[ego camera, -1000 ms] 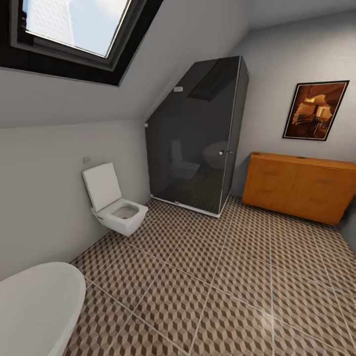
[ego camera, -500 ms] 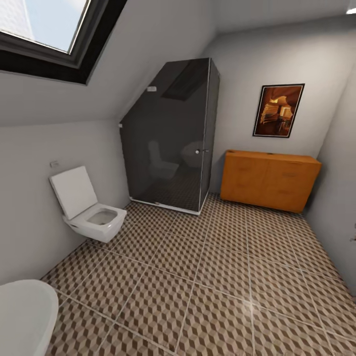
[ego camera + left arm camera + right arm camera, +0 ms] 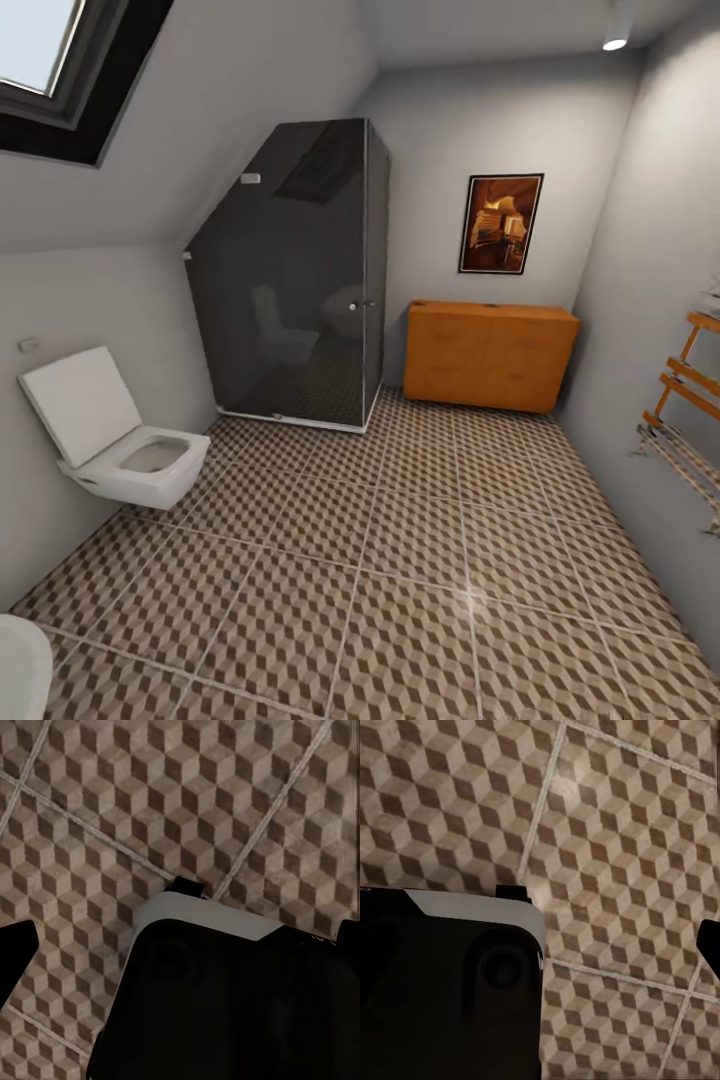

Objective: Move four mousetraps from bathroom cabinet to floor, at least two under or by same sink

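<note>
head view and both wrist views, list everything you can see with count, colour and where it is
cabinet: one, orange-brown, against the far wall, right of the shower
shower enclosure: one, dark glass, far corner under the sloped ceiling
toilet: one, white, lid up, hung on the left wall
framed picture: one, dark frame, orange-brown image, on the far wall above the cabinet
skylight: one, dark frame, in the sloped ceiling at upper left
ceiling spotlight: one, lit, upper right
towel rail: one, chrome rungs, on the right wall
sink: one, white, only an edge at lower left
bathroom floor: brown, beige and white cube tiles, throughout
robot base: dark with a white edge, over the tiles
fingers: dark tips at the edges of the wrist views
</note>
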Motion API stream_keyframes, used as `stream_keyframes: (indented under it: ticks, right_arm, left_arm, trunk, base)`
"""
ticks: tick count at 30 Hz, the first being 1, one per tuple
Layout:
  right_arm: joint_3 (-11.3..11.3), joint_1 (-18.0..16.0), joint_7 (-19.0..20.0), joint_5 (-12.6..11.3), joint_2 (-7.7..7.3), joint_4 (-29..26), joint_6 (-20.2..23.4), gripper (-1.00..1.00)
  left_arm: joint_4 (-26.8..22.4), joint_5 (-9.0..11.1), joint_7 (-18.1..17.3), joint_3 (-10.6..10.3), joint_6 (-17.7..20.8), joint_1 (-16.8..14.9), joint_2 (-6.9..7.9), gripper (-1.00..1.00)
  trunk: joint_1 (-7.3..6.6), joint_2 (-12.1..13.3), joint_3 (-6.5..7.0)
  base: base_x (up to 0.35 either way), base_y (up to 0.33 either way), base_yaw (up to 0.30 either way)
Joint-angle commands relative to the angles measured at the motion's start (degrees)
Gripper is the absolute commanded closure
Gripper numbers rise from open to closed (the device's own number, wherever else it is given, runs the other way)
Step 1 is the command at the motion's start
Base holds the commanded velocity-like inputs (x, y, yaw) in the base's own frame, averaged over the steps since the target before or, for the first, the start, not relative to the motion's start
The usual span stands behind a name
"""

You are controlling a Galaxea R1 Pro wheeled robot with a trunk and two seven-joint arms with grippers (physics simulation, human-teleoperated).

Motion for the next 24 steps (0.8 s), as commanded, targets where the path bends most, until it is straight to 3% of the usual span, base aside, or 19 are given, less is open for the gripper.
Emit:
stream_keyframes:
  ticks: [1, 24]
  right_arm:
    - [0.42, -0.09, -0.27, -0.07, 0.03, 0.19, -0.24, -1.00]
    - [0.42, -0.09, -0.26, -0.07, 0.08, 0.18, -0.24, -1.00]
  left_arm:
    - [0.01, 0.44, 0.20, -0.50, -0.15, -0.01, -0.02, -1.00]
    - [0.01, 0.44, 0.20, -0.50, -0.15, 0.00, -0.05, -1.00]
  trunk:
    - [0.00, -0.05, -0.07]
    - [0.00, -0.05, -0.07]
  base:
    - [0.000, 0.000, -0.299]
    - [0.000, 0.000, -0.299]
